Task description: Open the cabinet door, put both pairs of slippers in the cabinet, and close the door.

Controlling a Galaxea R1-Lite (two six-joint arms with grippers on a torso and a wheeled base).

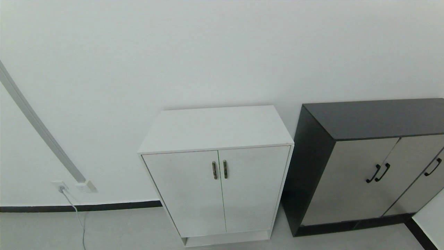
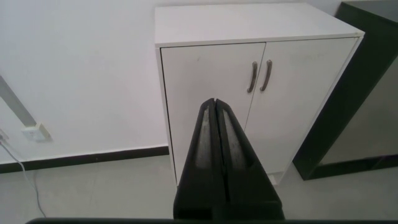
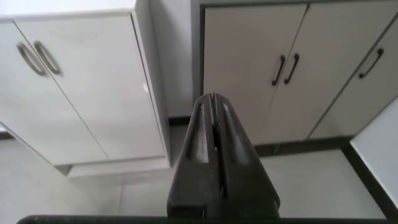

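Cabinet: white, box-shaped, smooth matt board with square edges. It stands upright with its long axis vertical, back to the wall and front facing the robot, near the middle of the head view. Doors: two plain flat panels, both shut, meeting at a thin vertical seam in the centre. Handles: two slim metal bars, upright and parallel, one on each side of the seam in the upper half of the doors. A recessed plinth runs below the doors, and the top is a flat slab. Left gripper: dark, tapered fingers pressed together with nothing between them, held off from the cabinet front and aimed at the left door. Right gripper: same build, fingers closed and holding nothing, aimed at the dark cabinet's left door, just past the narrow gap on the white cabinet's right side. Dark cabinet: black carcass with grey satin doors and black bow pulls, just beside the white one on that side. Floor: pale grey and smooth, open in front and to the left. Skirting: black strip along the wall foot. Socket with a grey cable hanging to the floor, well left of the cabinet. Conduit: a grey slanted strip on the wall above the socket.
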